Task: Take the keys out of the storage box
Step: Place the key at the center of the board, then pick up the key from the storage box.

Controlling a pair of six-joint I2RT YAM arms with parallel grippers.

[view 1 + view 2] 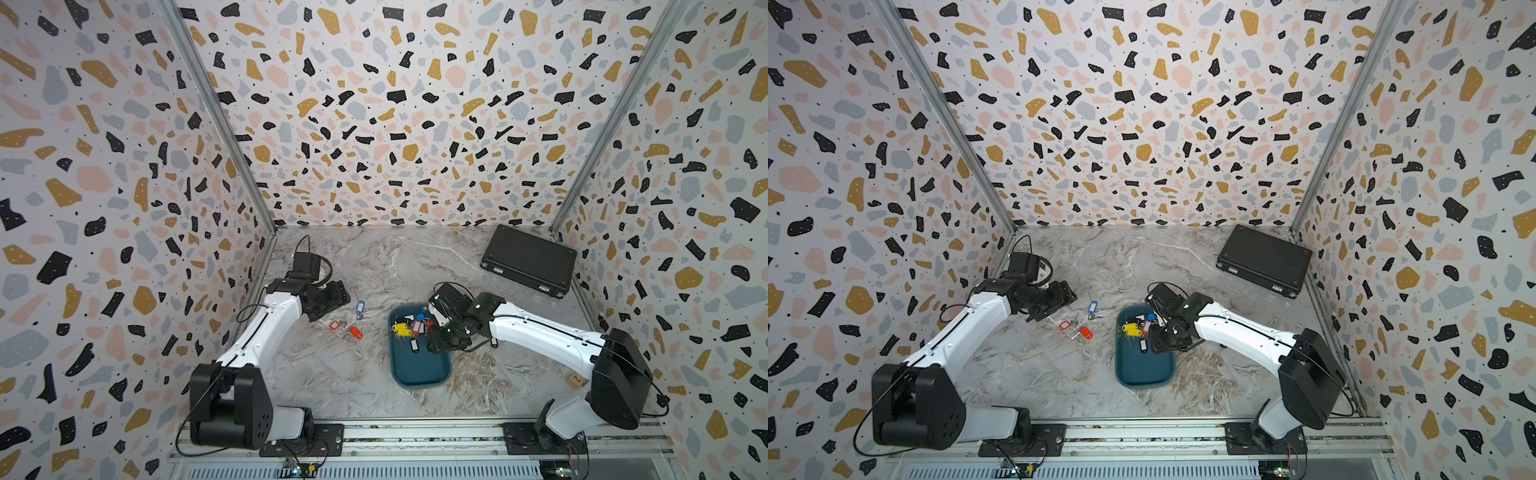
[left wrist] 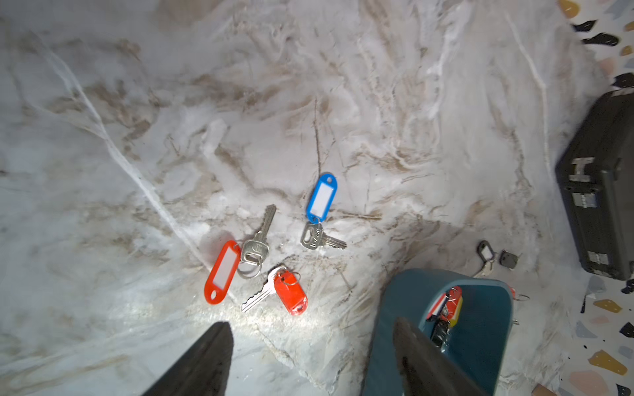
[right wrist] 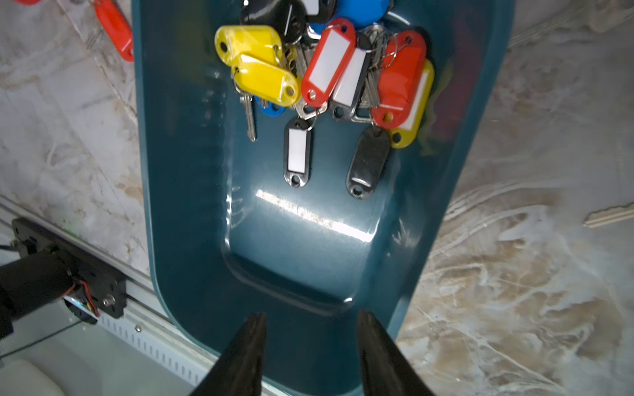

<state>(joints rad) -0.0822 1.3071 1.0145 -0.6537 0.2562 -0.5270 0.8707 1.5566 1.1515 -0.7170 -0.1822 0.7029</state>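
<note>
Teal storage box (image 3: 291,257) holds keys (image 3: 329,68) ahead of spread right gripper (image 3: 310,315); left gripper (image 2: 310,322) spread, empty.

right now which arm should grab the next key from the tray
Right. The right tool hangs open over the shallow teal plastic tray, aimed at the heap of tagged metal keys; the left tool is outside, over the marble table.

Three walls (image 1: 395,104) papered in terrazzo flecks of black, ochre, pink and grey enclose your station, joined by bare metal corner posts (image 1: 216,116). A closed black ribbed case (image 1: 528,259) sits in the far right corner of the marbled grey-brown tabletop (image 1: 374,266); an aluminium rail (image 1: 415,434) runs along your near edge.
</note>
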